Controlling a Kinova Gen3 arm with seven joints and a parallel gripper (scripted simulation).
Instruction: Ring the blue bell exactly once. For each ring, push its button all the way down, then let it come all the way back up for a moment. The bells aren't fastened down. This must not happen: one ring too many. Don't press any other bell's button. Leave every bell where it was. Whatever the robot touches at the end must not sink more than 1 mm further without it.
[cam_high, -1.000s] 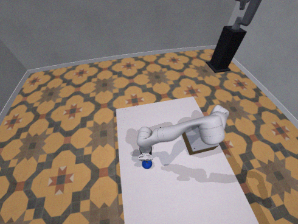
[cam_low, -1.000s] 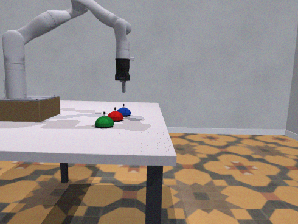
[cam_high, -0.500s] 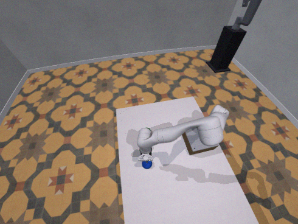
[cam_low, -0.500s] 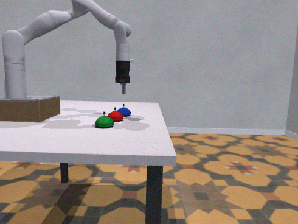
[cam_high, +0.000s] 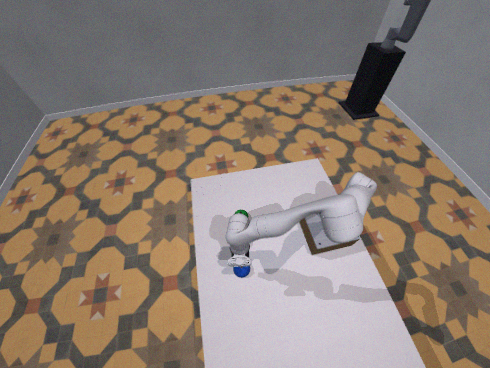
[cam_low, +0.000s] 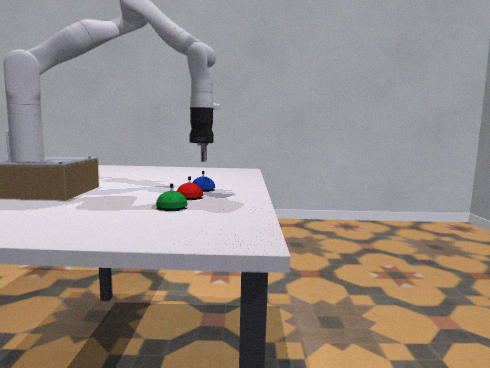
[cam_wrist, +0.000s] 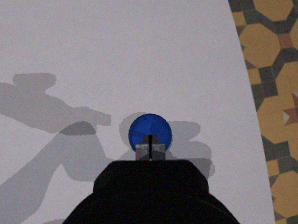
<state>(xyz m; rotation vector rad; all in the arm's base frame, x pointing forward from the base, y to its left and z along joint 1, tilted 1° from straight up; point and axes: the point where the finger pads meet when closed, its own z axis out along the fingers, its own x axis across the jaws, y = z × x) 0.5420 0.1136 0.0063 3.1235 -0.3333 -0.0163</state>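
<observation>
While I hold the white seven-joint arm (cam_low: 90, 31) over the white rectangular table (cam_low: 150, 235), its black two-finger gripper (cam_low: 203, 152) points straight down with the fingers pressed together, gripping nothing. From the exterior view, the fingertips hang above the glossy blue dome bell (cam_low: 204, 183), apart from its small dark button stem (cam_low: 203, 173); a gap of grey wall shows between tip and stem.

On the wrist camera the blue dome bell (cam_wrist: 149, 131) sits at the centre, with the closed grey fingers overlapping its 6 o'clock edge. I cannot tell the exact alignment with the button from this view.

Three bells stand in a tight row on the table. The red dome bell (cam_low: 190, 190) lies just beside the blue one, and the green dome bell (cam_low: 171, 200) just beside the red. In the top view, the blue bell (cam_high: 242, 271) shows at 6 o'clock of the wrist, and the green bell (cam_high: 241, 213) peeks out at 12 o'clock; the arm hides the red one.

The arm rises from a brown box pedestal (cam_low: 75, 180) on the table.
</observation>
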